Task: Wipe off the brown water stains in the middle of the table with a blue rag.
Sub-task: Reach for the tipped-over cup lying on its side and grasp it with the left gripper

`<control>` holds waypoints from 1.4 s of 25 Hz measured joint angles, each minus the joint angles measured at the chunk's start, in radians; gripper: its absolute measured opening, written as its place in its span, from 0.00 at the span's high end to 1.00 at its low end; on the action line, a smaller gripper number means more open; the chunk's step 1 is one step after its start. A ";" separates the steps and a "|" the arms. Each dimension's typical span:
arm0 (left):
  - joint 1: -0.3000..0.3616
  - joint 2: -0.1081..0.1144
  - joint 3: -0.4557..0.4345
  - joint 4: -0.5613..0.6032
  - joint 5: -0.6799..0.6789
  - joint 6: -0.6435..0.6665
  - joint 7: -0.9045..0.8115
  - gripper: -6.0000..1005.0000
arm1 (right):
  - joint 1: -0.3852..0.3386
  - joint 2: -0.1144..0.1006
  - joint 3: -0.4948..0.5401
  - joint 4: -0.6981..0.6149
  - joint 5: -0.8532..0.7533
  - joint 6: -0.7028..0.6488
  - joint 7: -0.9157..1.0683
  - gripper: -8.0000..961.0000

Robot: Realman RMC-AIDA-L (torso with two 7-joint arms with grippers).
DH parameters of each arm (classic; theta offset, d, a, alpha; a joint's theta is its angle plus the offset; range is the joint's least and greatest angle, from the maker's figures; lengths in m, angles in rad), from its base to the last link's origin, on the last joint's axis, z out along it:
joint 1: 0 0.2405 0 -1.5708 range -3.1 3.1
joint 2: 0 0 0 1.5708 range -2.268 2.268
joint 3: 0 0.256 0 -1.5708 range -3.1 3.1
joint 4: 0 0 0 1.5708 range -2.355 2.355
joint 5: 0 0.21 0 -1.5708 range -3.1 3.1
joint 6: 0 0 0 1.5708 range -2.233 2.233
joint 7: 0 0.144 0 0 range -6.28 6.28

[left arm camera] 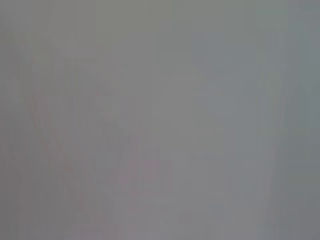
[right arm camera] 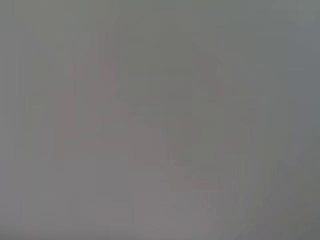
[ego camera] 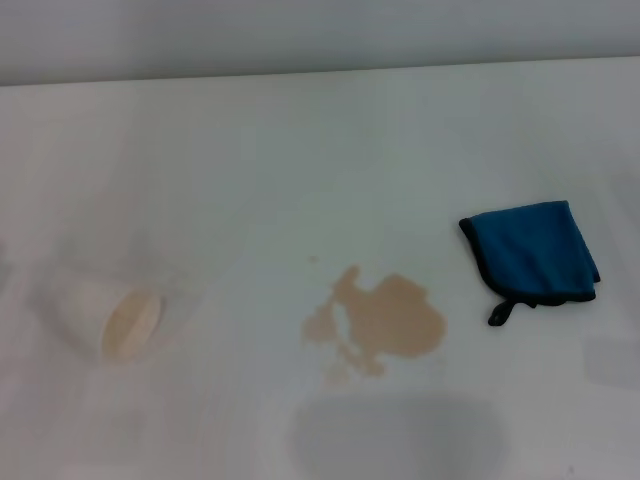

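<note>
Nearest your head camera, a faint grey shadow is lying on the plain white smooth bench (ego camera: 250,150), and just beyond it the light tan irregular water stain (ego camera: 385,318) is sitting mid-bench, small splotches trailing off its left edge. Well to the stain's right, apart from it, the small soft blue rag with black edging (ego camera: 533,252) is lying folded flat, its black loop tag pointing toward you. On the left, a white paper cup (ego camera: 110,318) is lying on its side.

Neither arm is showing in the head view, and both wrist views are giving only blank grey, so you cannot tell how the jaws are standing.

Judgement: the rag is looking light, limp and likely to bunch. You are best pinching down on its thick folded body, not the tag.
</note>
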 joint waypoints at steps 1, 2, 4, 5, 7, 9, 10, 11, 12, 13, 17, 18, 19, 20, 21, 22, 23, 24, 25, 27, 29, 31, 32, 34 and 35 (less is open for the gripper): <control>0.002 0.005 0.001 0.004 0.025 -0.001 -0.022 0.13 | 0.001 0.000 0.000 -0.001 0.000 -0.006 0.000 0.13; 0.004 0.013 0.000 0.011 0.056 -0.002 -0.047 0.13 | 0.001 0.000 0.000 -0.002 0.000 -0.011 0.000 0.13; 0.012 0.031 0.001 0.034 0.134 -0.002 -0.101 0.13 | 0.003 0.000 0.000 -0.009 -0.001 -0.021 0.000 0.13; 0.020 0.040 0.001 0.051 0.165 -0.001 -0.122 0.13 | 0.004 0.000 -0.001 -0.016 -0.002 -0.026 0.000 0.13; 0.041 0.057 0.001 0.096 0.233 0.007 -0.178 0.13 | 0.008 0.000 -0.003 -0.025 -0.005 -0.035 0.000 0.13; 0.064 0.076 0.001 0.146 0.293 0.017 -0.237 0.13 | 0.014 0.000 -0.004 -0.034 -0.007 -0.051 0.000 0.13; 0.077 0.090 0.000 0.179 0.328 0.027 -0.283 0.13 | 0.016 -0.001 -0.004 -0.037 -0.007 -0.057 0.000 0.13; 0.090 0.104 -0.001 0.215 0.367 0.037 -0.336 0.13 | 0.018 -0.001 -0.003 -0.040 -0.006 -0.063 0.000 0.13; 0.099 0.115 -0.003 0.245 0.397 0.046 -0.377 0.13 | 0.020 -0.001 -0.001 -0.043 -0.004 -0.068 0.000 0.13; 0.113 0.130 -0.004 0.291 0.446 0.059 -0.441 0.13 | 0.022 -0.001 -0.001 -0.043 -0.002 -0.070 0.000 0.13; 0.149 0.189 -0.021 0.476 0.649 0.131 -0.662 0.13 | 0.031 -0.001 0.000 -0.044 0.000 -0.072 0.000 0.13; 0.153 0.201 -0.037 0.526 0.708 0.143 -0.708 0.13 | 0.033 -0.001 0.000 -0.044 0.000 -0.072 0.000 0.13; 0.154 0.207 -0.061 0.573 0.770 0.150 -0.747 0.13 | 0.035 -0.001 0.000 -0.042 0.000 -0.072 0.000 0.13; 0.154 0.209 -0.092 0.615 0.832 0.152 -0.781 0.13 | 0.037 0.000 0.000 -0.039 0.000 -0.070 0.000 0.13; 0.152 0.209 -0.132 0.671 0.912 0.150 -0.821 0.13 | 0.038 0.000 0.000 -0.033 0.000 -0.067 0.000 0.13; 0.150 0.206 -0.171 0.728 0.979 0.144 -0.857 0.13 | 0.039 0.000 0.000 -0.028 0.000 -0.063 0.000 0.13; 0.148 0.203 -0.196 0.769 1.032 0.138 -0.881 0.13 | 0.041 0.001 0.000 -0.021 0.000 -0.059 0.001 0.13; 0.144 0.191 -0.239 0.858 1.120 0.121 -0.915 0.13 | 0.042 0.002 0.000 -0.013 0.000 -0.054 0.001 0.14; 0.144 0.189 -0.246 0.877 1.139 0.116 -0.921 0.13 | 0.043 0.002 0.001 -0.003 0.000 -0.049 0.001 0.14; 0.137 0.174 -0.285 1.000 1.227 0.085 -0.960 0.13 | 0.046 0.003 0.001 0.012 0.000 -0.043 0.001 0.14; 0.127 0.166 -0.302 1.092 1.294 0.060 -0.993 0.13 | 0.047 0.003 0.002 0.024 0.000 -0.040 0.002 0.14; 0.113 0.157 -0.308 1.189 1.366 0.047 -1.018 0.13 | 0.047 0.003 0.002 0.032 0.000 -0.040 0.003 0.14; 0.106 0.152 -0.309 1.226 1.396 0.045 -1.020 0.13 | 0.046 0.003 0.002 0.039 0.000 -0.040 0.003 0.14; 0.095 0.141 -0.307 1.285 1.440 0.045 -1.017 0.13 | 0.045 0.003 0.002 0.050 0.000 -0.039 0.004 0.14; 0.087 0.133 -0.305 1.315 1.470 0.045 -1.009 0.13 | 0.043 0.003 0.002 0.055 0.000 -0.039 0.004 0.14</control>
